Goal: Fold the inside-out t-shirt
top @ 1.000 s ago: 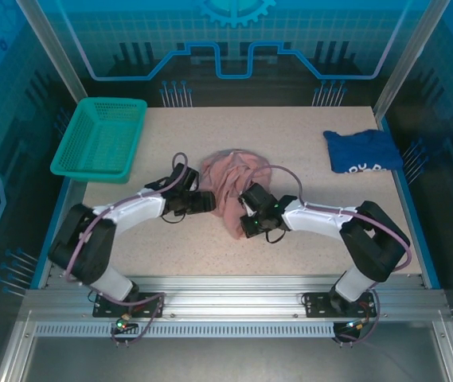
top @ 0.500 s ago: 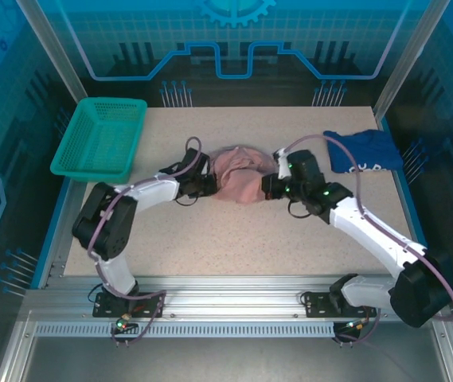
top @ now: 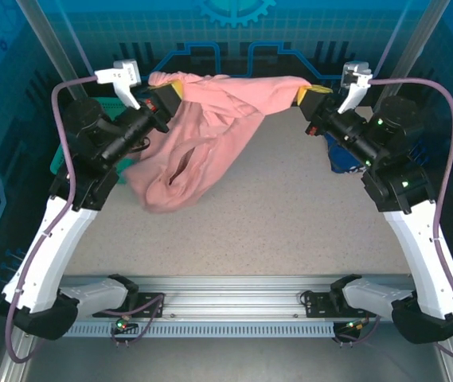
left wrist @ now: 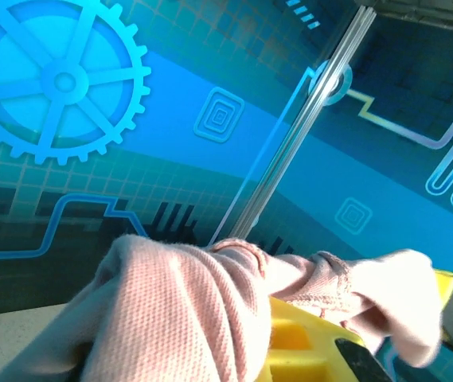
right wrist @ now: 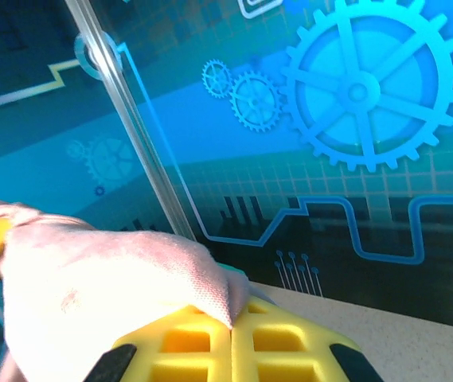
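one pink t-shirt point(top: 202, 127) aloft

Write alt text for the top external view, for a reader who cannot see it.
Two robot arms hold a pink t-shirt stretched in the air above a speckled table, the left tool and right tool each shut on one end of its top edge. The cloth sags in bunched folds toward the left arm.
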Robot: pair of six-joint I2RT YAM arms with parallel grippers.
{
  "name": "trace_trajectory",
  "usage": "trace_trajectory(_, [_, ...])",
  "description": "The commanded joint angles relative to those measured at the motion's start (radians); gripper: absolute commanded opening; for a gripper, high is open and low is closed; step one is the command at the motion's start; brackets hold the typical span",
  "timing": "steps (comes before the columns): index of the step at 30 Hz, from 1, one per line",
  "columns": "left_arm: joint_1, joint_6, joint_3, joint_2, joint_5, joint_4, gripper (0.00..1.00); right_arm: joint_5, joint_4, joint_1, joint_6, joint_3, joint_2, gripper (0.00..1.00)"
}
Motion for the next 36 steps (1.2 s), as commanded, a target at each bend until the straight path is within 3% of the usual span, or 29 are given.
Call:
trace_trajectory(1, [0.003, 0.034, -0.011, 0.081, 0.01, -0.12, 0.1, -0.012, -0.04, -0.007, -0.023, -0.002, 0.012, 0.0])
trace_trajectory(7, [0.004, -0.005, -0.118, 0.235, -0.02, -0.121, 0.19, 0.125, -0.132, -0.025, 0.029, -0.098, 0.084, 0.0])
trace_trajectory(9, [0.006, -0.001, -0.081, 0.378, -0.023, -0.147, 0.3, 0.179, -0.158, -0.067, 0.064, -0.142, 0.188, 0.0])
trace_trajectory(13, [0.02, 0.064, 0.137, 0.67, -0.103, -0.357, 0.53, 0.174, -0.183, -0.198, 0.073, -0.129, 0.487, 0.02])
trace_trajectory(16, [0.0, 0.077, -0.015, 0.581, -0.081, -0.288, 0.66, 0.209, -0.255, -0.245, 0.025, -0.089, 0.644, 0.24])
trace_trajectory(19, [-0.097, 0.071, -0.309, 0.384, -0.064, -0.147, 0.78, 0.228, -0.243, -0.232, -0.023, -0.177, 0.639, 0.45])
trace_trajectory(21, [-0.195, 0.062, -0.46, 0.293, -0.057, -0.086, 0.78, 0.247, -0.221, -0.205, -0.042, -0.271, 0.584, 0.51])
trace_trajectory(24, [-0.373, 0.096, -0.615, 0.249, -0.077, -0.014, 0.77, 0.219, -0.218, -0.192, -0.048, -0.367, 0.526, 0.53])
trace_trajectory(28, [-0.558, 0.185, -0.571, 0.401, -0.13, -0.051, 0.73, 0.179, -0.214, -0.224, -0.047, -0.407, 0.519, 0.53])
trace_trajectory(31, [-0.62, 0.233, -0.472, 0.547, -0.24, -0.111, 0.68, 0.154, -0.218, -0.247, -0.048, -0.393, 0.529, 0.53])
trace_trajectory(36, [-0.615, 0.287, -0.433, 0.659, -0.358, -0.077, 0.58, 0.101, -0.213, -0.259, -0.056, -0.369, 0.54, 0.53])
